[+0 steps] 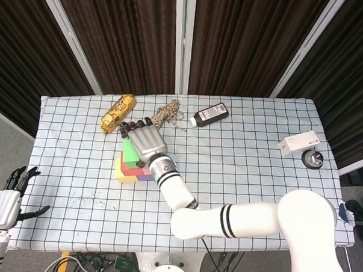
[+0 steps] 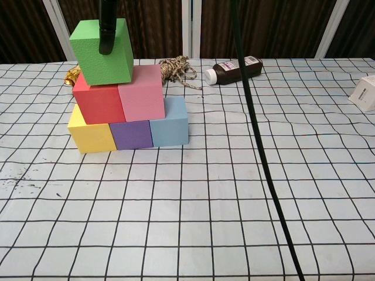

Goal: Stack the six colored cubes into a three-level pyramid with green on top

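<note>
In the chest view the yellow cube (image 2: 91,134), purple cube (image 2: 131,134) and blue cube (image 2: 170,123) form the bottom row. The red cube (image 2: 98,102) and pink cube (image 2: 141,93) sit on them. The green cube (image 2: 101,51) is slightly tilted, mostly over the red cube, with a dark finger (image 2: 107,29) on its front face. From above, my right hand (image 1: 144,140) covers the stack and grips the green cube (image 1: 130,152). My left hand (image 1: 7,200) hangs off the table's left front corner, fingers apart and holding nothing.
At the back of the table lie a gold candy bar (image 1: 118,113), a rope bundle (image 1: 166,113) and a brown bottle (image 1: 209,115). A white box (image 1: 298,143) sits by the right edge. A dark cable (image 2: 258,146) crosses the chest view.
</note>
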`<state>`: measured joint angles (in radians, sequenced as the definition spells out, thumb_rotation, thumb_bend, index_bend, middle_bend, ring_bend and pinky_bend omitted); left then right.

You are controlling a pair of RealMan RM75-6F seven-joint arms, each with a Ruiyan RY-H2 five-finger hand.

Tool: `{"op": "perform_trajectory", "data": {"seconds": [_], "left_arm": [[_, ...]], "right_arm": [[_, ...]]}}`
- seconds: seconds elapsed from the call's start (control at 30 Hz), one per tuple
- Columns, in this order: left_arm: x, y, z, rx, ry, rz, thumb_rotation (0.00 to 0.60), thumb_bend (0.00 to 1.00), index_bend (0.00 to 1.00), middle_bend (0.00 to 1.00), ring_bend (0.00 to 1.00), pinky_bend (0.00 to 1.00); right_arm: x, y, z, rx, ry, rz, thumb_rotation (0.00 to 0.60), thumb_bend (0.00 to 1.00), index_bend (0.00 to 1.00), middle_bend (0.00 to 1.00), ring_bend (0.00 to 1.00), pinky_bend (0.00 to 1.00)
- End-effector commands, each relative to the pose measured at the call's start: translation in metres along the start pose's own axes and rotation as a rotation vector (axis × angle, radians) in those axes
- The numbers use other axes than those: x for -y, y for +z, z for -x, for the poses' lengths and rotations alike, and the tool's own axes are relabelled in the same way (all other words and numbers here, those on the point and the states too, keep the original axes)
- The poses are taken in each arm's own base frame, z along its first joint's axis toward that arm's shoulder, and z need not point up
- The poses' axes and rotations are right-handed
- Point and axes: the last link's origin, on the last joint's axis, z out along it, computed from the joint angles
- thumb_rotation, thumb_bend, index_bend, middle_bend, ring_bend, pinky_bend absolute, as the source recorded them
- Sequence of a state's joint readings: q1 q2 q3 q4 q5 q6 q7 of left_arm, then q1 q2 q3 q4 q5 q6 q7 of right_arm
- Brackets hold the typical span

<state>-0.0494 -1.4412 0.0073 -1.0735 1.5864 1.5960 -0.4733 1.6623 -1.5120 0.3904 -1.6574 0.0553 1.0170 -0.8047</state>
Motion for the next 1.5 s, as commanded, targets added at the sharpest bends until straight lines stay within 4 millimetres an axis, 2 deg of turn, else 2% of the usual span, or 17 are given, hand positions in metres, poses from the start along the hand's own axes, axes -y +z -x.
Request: {"op": "perform_trajectory", "data": {"seconds": [0.03, 1.5], "left_arm": [[0.0001, 0.0001, -0.0002, 0.000, 0.001, 0.000, 0.600, 0.00, 0.06, 0.18, 0.00, 0.05], [0.0025, 0.0004, -0.0007, 0.001, -0.029, -0.008, 0.600, 0.00, 0.06, 0.18, 0.00, 0.05]], "right_arm": [[0.0000, 0.0003, 0.0004, 0.001, 0.000, 0.001, 0.600, 0.13, 0.00, 0.50, 0.09, 0.00], [0.0072, 0.0005, 0.0045, 0.009, -0.019, 0.033, 0.600, 0.14, 0.00, 0.50, 0.09, 0.00]]}}
